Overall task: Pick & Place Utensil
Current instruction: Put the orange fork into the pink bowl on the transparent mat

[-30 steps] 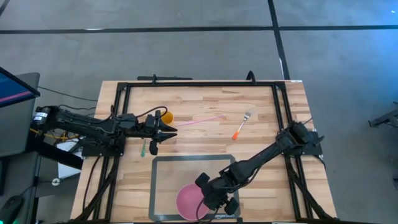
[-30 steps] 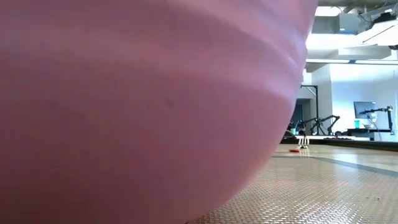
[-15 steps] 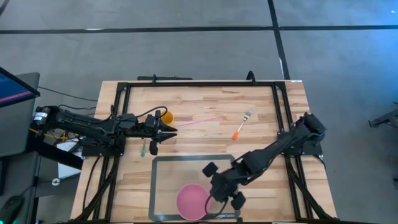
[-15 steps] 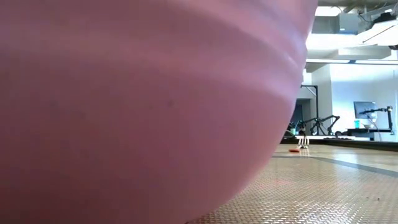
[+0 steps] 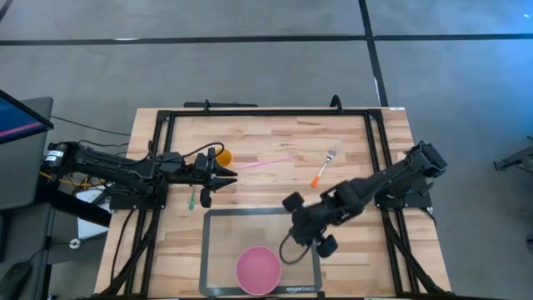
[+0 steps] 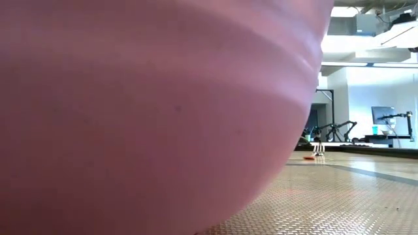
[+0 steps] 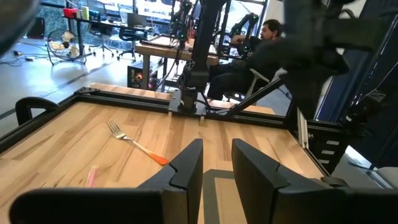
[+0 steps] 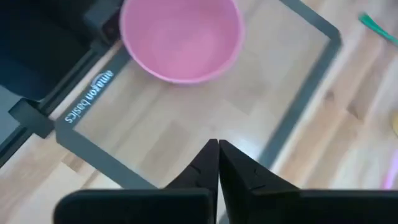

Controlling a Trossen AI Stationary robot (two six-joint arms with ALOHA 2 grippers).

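An orange-handled fork (image 5: 325,167) lies flat on the wooden table at the far right and also shows in the left wrist view (image 7: 134,142). A pink bowl (image 5: 258,269) sits on the grey-edged mat (image 5: 218,250) near the front edge; it fills the low view (image 6: 150,111). My right gripper (image 5: 296,240) hangs shut above the mat's right part, pointing down, apart from the bowl (image 8: 180,37), with nothing between its fingers (image 8: 217,146). My left gripper (image 5: 231,174) waits open over the table's left part, pointing level toward the right (image 7: 216,158).
A thin pink stick (image 5: 271,162) lies at the far middle, an orange cup (image 5: 223,156) beside my left gripper, and a green utensil (image 5: 191,198) under it. A black frame (image 5: 266,111) rims the table. A seated person (image 7: 264,46) shows beyond the table.
My right gripper has risen from the pink bowl's right rim and drawn back toward the table's far right, over the mat's right edge. The bowl has stayed in place on the mat.
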